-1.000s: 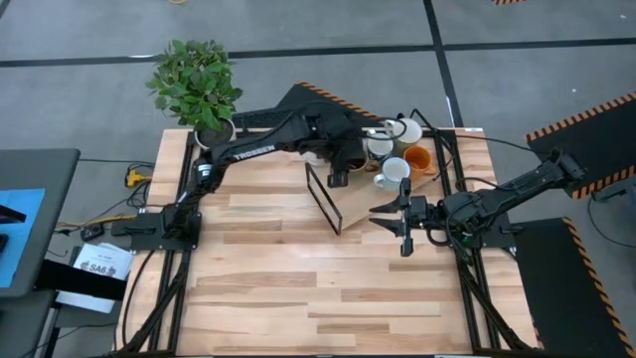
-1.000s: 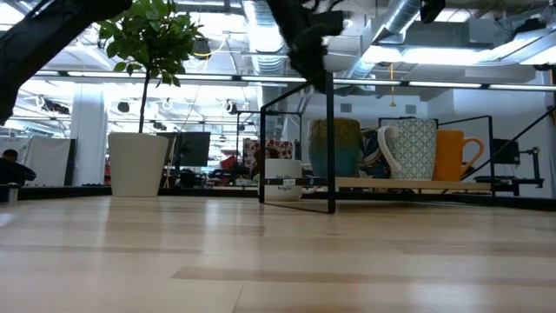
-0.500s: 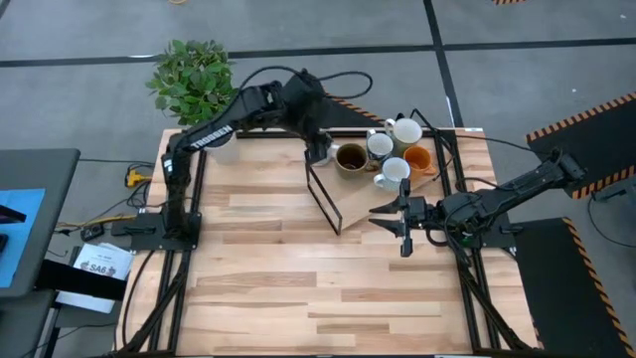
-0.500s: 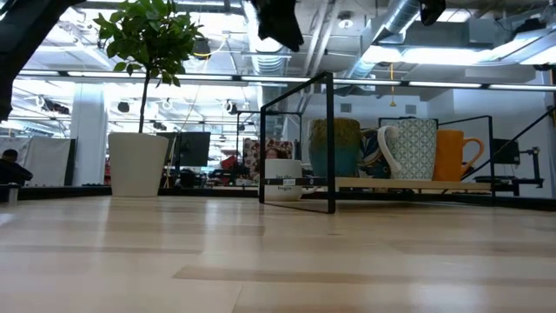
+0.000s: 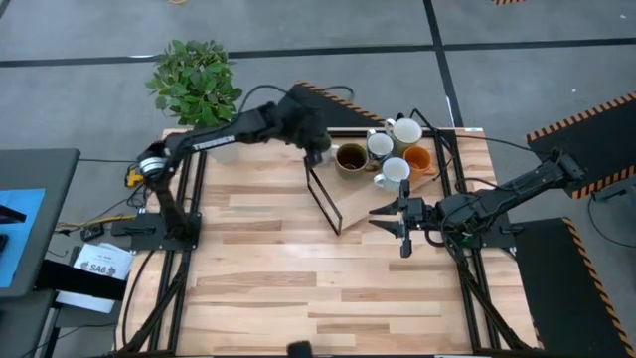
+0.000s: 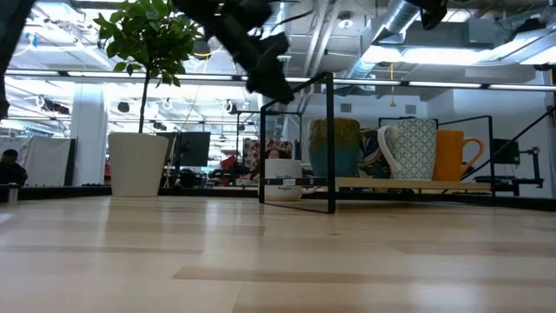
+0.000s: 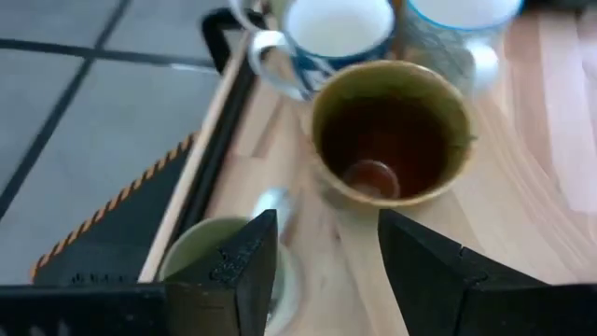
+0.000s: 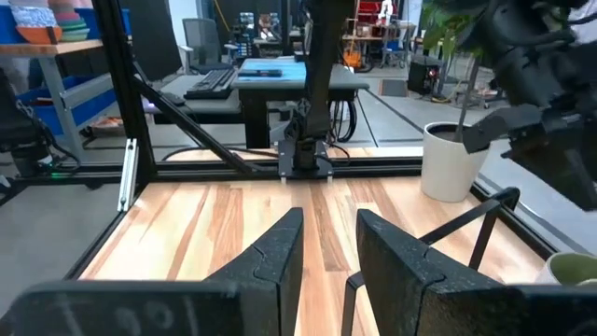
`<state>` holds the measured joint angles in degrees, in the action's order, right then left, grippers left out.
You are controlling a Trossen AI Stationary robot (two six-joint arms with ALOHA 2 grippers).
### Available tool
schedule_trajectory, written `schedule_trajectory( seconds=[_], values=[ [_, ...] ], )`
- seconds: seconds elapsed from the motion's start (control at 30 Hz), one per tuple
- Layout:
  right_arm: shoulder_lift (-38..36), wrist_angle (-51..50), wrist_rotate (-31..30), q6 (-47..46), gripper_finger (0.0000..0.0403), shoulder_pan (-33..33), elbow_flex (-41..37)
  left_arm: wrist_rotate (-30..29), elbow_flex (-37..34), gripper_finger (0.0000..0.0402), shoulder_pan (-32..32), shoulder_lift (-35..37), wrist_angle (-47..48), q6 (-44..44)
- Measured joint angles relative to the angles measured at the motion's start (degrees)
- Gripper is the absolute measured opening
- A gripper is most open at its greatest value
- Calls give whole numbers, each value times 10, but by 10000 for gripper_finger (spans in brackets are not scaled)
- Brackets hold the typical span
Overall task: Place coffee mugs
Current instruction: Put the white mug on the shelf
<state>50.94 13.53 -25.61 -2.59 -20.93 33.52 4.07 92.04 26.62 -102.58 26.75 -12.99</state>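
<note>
The left gripper (image 5: 316, 151) is held above the far edge of the table (image 5: 268, 268), at roughly the 12 o'clock position of the tabletop in the high view, just beside the far corner of the black wire rack (image 5: 323, 199). Its fingers (image 7: 247, 271) are seen spread apart in the left wrist view, with nothing between them. Directly ahead of them the brown mug (image 7: 392, 131) is seen standing upright on the wooden board (image 5: 360, 204), mouth open upward. A blue-patterned mug (image 7: 326, 37) is seen beyond it, touching or nearly touching its rim, and a second pale mug (image 7: 457, 23) stands alongside. A pale mug with green inside (image 7: 210, 252) is partly hidden behind the left finger; whether it is touched cannot be told.

In the high view the mugs are clustered on the board at about 1 o'clock of the table: the brown mug (image 5: 350, 157), a white mug (image 5: 395, 171) at its 4 o'clock, the orange mug (image 5: 417, 157) at its 3 o'clock, and two pale mugs (image 5: 405, 130) toward the far edge.

The right gripper (image 5: 402, 219) is parked high at about 3 o'clock of the table, well apart from the mugs, its fingers (image 8: 270, 252) slightly parted and empty.

A potted plant (image 5: 196, 85) stands at 11 o'clock.
</note>
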Motion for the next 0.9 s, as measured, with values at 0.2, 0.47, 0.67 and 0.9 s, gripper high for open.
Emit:
schedule_trajectory(
  seconds=[0.2,0.47,0.67,0.9],
  values=[
    [0,3,0,-1,127,1,0,21,-181,171,49,84,-200,35],
    [0,7,0,-1,127,1,0,-2,-230,171,68,88,-142,-93],
    [0,7,0,-1,127,1,0,-89,-230,171,62,88,-106,-265],
    [0,7,0,-4,127,1,0,-120,-230,171,56,88,-106,-384]
  ],
)
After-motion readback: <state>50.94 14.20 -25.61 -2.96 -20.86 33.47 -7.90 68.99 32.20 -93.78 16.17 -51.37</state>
